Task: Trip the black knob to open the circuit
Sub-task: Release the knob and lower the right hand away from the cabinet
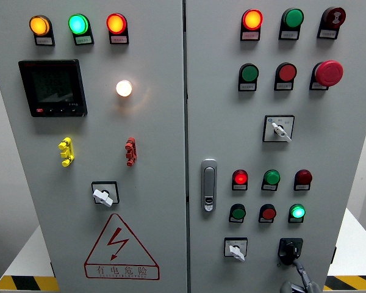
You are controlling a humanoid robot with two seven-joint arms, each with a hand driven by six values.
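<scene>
**Hand closing in on the knob**

Left to right: white selector switch (235, 249), then the black knob (290, 249), low on the cabinet's right door. Right hand (297, 281) reaches up, fingers (301, 269) touching it, grip unclear. A slip means no trip.

Only a small part of one hand (299, 282) is seen, at the five o'clock edge of the head view. Grey, matte segmented fingers (301, 273) are shown, with darker joints between the segments. A rounded grey knuckle is seen beside them.
</scene>
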